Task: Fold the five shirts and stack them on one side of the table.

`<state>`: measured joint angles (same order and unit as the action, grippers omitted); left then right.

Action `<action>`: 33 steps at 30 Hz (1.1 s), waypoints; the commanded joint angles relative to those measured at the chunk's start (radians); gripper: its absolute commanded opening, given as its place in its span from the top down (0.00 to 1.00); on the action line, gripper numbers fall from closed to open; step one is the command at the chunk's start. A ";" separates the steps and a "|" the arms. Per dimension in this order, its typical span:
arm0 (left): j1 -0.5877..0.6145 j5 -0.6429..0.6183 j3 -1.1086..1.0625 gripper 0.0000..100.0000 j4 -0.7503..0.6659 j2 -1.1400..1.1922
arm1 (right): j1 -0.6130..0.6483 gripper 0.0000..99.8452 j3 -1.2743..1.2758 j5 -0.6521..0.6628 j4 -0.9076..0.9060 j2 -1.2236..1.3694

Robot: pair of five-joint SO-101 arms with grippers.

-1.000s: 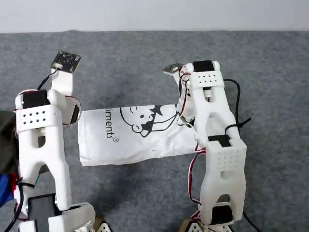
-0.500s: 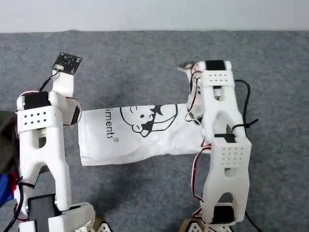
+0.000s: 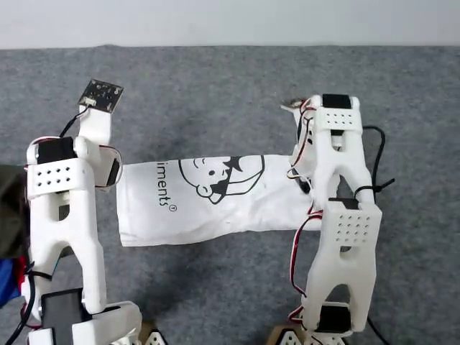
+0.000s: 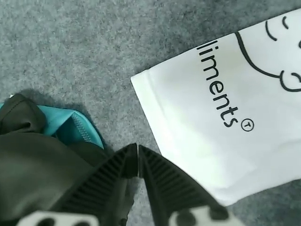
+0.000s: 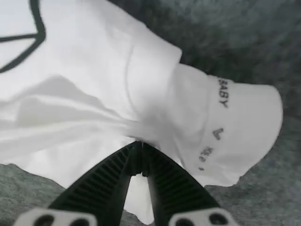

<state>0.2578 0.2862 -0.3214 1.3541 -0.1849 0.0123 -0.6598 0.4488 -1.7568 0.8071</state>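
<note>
A white shirt (image 3: 208, 198) with a black cartoon print lies folded into a long strip across the middle of the grey table. My right gripper (image 5: 141, 160) sits on the strip's right end, near the collar label (image 5: 217, 117). It is shut, and the fabric wrinkles run into its tips. In the high view that arm (image 3: 338, 208) covers the shirt's right end. My left gripper (image 4: 138, 162) is shut with nothing in it. It hangs over bare table just beside the white shirt's (image 4: 221, 113) left corner.
A heap of dark and teal clothes (image 4: 37, 141) lies close to the left gripper, showing at the table's left edge (image 3: 8, 208), with a blue garment (image 3: 7, 282) below it. The grey table (image 3: 215, 86) has free room behind the shirt.
The right arm has moved to the right, drawing the shirt's right end with it so the strip is longer. The left arm has kept still.
</note>
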 commanded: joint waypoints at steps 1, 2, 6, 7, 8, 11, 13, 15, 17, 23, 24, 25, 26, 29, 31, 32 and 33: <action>-0.002 0.012 -0.012 0.99 -0.014 -0.032 | 0.025 0.99 -0.012 -0.043 -0.038 -0.134; -0.002 0.008 -0.016 0.99 -0.014 -0.032 | 0.036 0.99 -0.012 -0.051 -0.038 -0.176; 0.003 -0.091 -0.036 0.94 -0.015 -0.031 | 0.058 0.99 -0.008 -0.060 -0.039 -0.335; 0.003 -0.103 -0.044 0.91 -0.018 -0.031 | 0.053 0.99 -0.008 -0.060 -0.039 -0.367; 0.002 -0.106 -0.061 0.88 -0.034 -0.031 | 0.048 0.99 -0.006 -0.058 -0.039 -0.398; 0.003 -0.107 -0.128 0.79 -0.109 -0.031 | 0.004 0.99 0.023 -0.058 -0.039 -0.464; 0.003 -0.107 -0.179 0.78 -0.164 -0.031 | -0.036 0.99 0.066 -0.055 -0.039 -0.493; 0.005 -0.104 -0.220 0.77 -0.215 -0.031 | -0.077 0.99 0.118 -0.054 -0.039 -0.518; 0.005 -0.106 -0.257 0.77 -0.269 -0.031 | -0.119 0.99 0.167 -0.054 -0.039 -0.536; 0.005 -0.106 -0.294 0.77 -0.361 0.060 | -0.199 0.99 0.244 -0.052 -0.038 -0.553; 0.005 -0.107 -0.275 0.77 -0.361 0.098 | -0.205 0.99 0.245 -0.052 -0.038 -0.553; 0.008 -0.107 -0.255 0.77 -0.359 0.138 | -0.209 0.99 0.245 -0.052 -0.038 -0.555; 0.018 -0.107 -0.234 0.77 -0.358 0.175 | -0.213 0.99 0.245 -0.052 -0.038 -0.555; 0.066 -0.107 -0.157 0.78 -0.353 0.275 | -0.213 0.99 0.249 -0.054 -0.039 -0.555; 0.078 -0.107 -0.102 0.78 -0.311 0.324 | -0.213 0.99 0.249 -0.055 -0.039 -0.555; 0.075 -0.104 -0.073 0.78 -0.281 0.348 | -0.211 0.99 0.249 -0.055 -0.039 -0.555; 0.074 -0.104 -0.048 0.78 -0.259 0.367 | -0.209 0.99 0.249 -0.057 -0.039 -0.555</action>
<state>0.3237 0.1895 -0.4595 1.0395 0.1481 -0.1780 -0.4066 0.4012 -1.7568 0.3176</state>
